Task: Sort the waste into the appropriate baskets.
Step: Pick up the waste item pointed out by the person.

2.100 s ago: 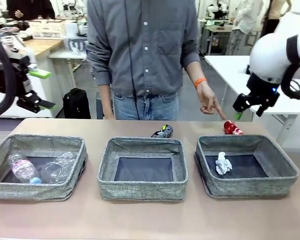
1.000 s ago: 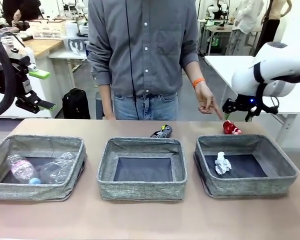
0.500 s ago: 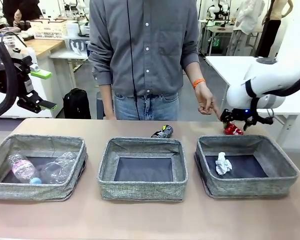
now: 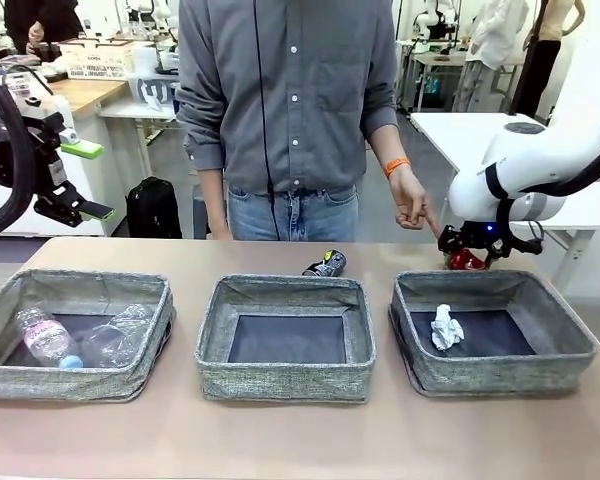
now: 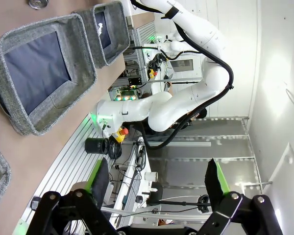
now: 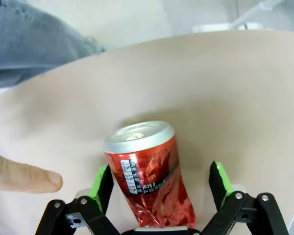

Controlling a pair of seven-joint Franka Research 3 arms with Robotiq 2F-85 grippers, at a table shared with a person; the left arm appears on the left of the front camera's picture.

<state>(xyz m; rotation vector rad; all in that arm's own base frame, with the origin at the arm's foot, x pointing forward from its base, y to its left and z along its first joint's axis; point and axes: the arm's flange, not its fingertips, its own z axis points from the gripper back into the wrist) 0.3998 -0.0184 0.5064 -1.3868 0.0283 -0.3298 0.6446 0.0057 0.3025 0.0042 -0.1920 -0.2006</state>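
A crushed red can (image 4: 467, 260) lies on the table behind the right basket (image 4: 490, 283). My right gripper (image 4: 470, 246) is down around it. In the right wrist view the red can (image 6: 147, 171) sits between the green pads (image 6: 102, 180); the left pad is almost touching, the right pad stands apart, so the gripper (image 6: 159, 182) is open. A crushed black can (image 4: 326, 264) lies behind the middle basket (image 4: 285, 288). The left basket (image 4: 75, 285) holds two plastic bottles. A paper ball (image 4: 445, 327) is in the right basket. My left gripper (image 4: 88, 180) hangs open at far left.
A person stands at the far side; one hand (image 4: 415, 205) points a finger (image 6: 19, 172) down beside the red can. The left wrist view shows its open gripper (image 5: 157, 178), the middle basket (image 5: 85, 54) and the right arm (image 5: 186, 93) sideways.
My right gripper has come down from above the table's far right onto the red can, and its jaws have started to narrow. The left arm has not moved.
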